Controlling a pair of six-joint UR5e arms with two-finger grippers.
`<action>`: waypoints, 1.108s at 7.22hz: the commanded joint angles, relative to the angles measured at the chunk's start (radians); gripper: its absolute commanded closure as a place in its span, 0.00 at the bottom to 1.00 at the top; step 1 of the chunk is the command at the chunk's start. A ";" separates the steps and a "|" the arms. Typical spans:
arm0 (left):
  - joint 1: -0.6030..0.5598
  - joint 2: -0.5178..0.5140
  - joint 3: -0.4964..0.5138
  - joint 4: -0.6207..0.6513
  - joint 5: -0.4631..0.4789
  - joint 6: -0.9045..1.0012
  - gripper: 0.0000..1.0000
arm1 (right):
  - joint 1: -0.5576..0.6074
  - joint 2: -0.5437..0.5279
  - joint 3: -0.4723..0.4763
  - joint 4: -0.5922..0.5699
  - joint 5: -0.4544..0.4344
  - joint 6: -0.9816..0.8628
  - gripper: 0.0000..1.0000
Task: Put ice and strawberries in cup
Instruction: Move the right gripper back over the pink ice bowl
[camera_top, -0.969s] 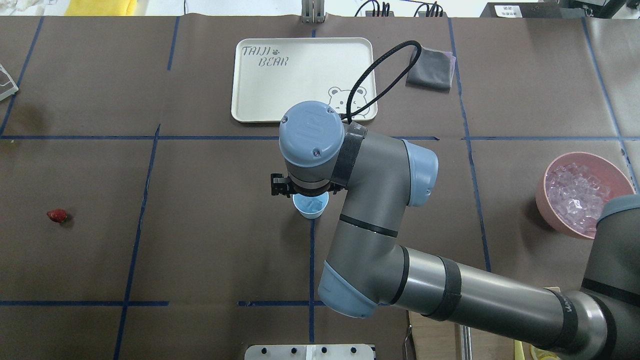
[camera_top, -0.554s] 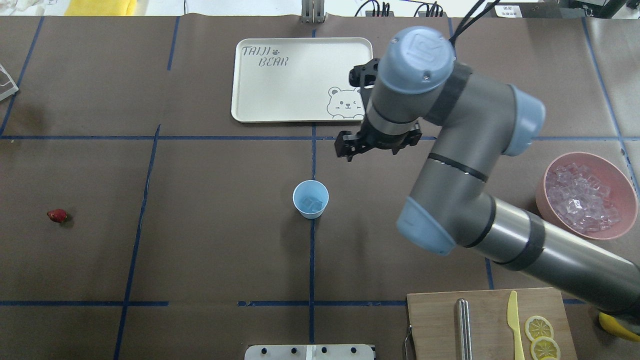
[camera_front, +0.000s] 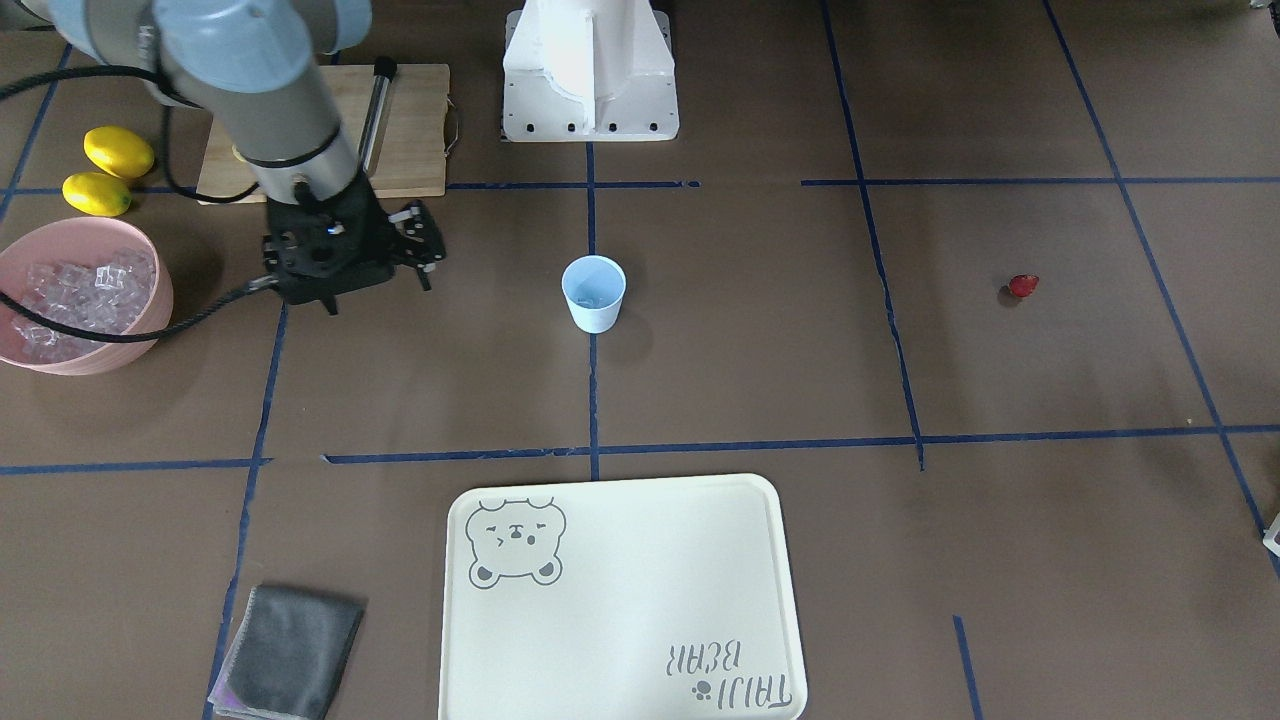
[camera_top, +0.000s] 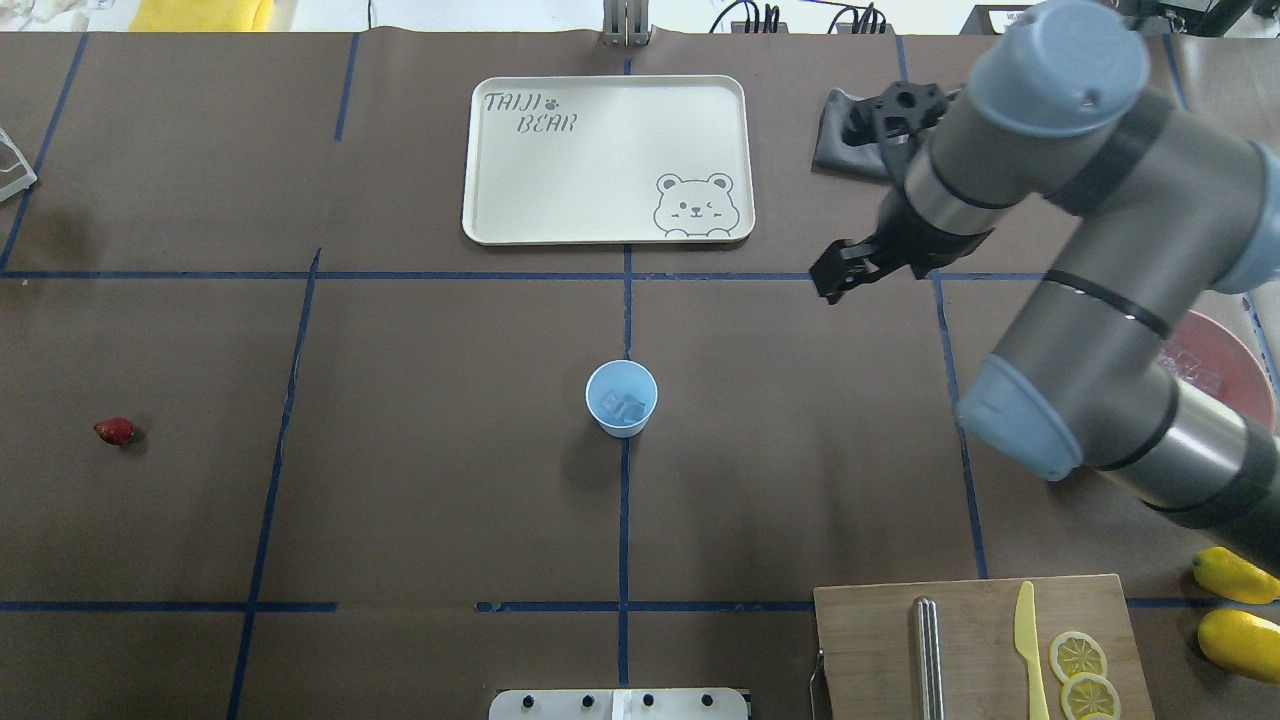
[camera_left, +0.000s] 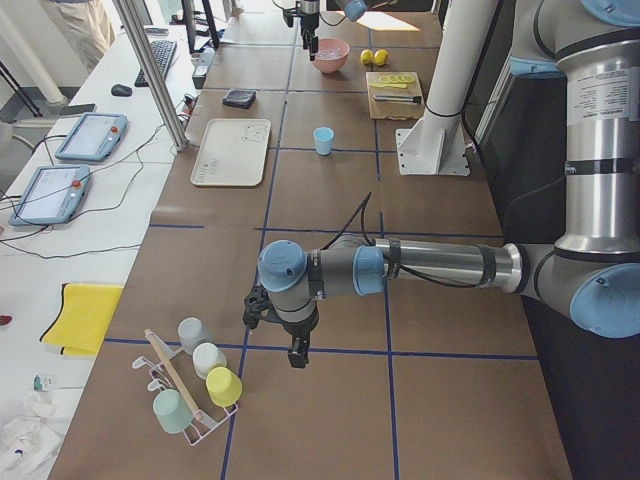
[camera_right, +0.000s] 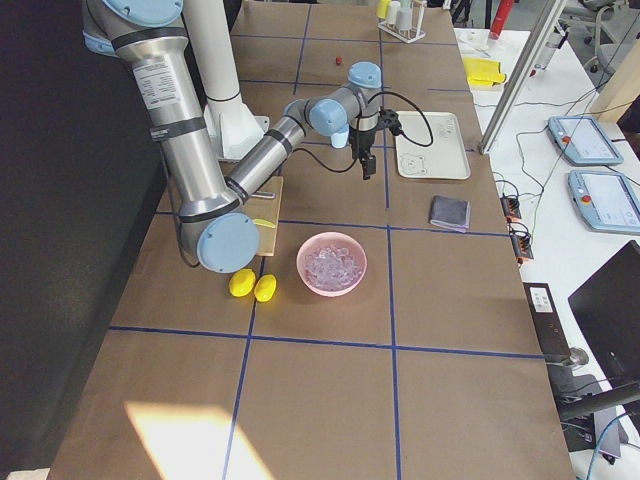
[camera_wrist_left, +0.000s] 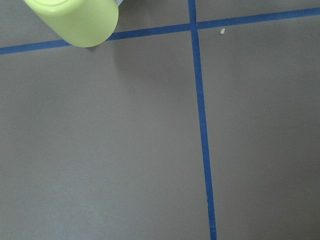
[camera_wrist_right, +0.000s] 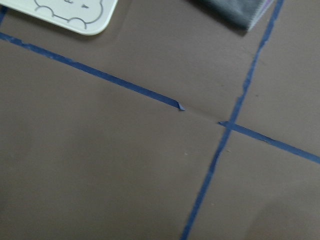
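Brown paper crossed by blue tape covered the table, and the cup stood upright at the centre of the overhead view, on a tape line, a spot I judged either arm could reach. A cube or two of ice lay in its bottom, and many more filled the pink bowl at the left edge of the front view. The strawberry lay alone at the far left of the overhead view, well apart from the cup, so it probably fell to the left arm. The right arm entered from the overhead view's right edge with its elbow bent and wrist turned down. The right tool hung over bare table between cup and bowl, its two fingers spread with nothing between them, which suited a trip for more ice. In the left side view the left arm reached low across the lower middle, and the left tool pointed down beside a rack of cups. That tool was open.
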 joint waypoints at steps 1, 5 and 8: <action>0.000 0.000 -0.001 0.001 0.000 0.000 0.00 | 0.143 -0.197 0.027 0.030 0.067 -0.230 0.00; 0.000 0.001 -0.003 0.006 -0.025 0.000 0.00 | 0.120 -0.390 -0.046 0.416 0.062 0.034 0.00; 0.000 0.001 -0.001 0.006 -0.026 0.000 0.00 | -0.051 -0.405 -0.065 0.493 -0.094 0.258 0.02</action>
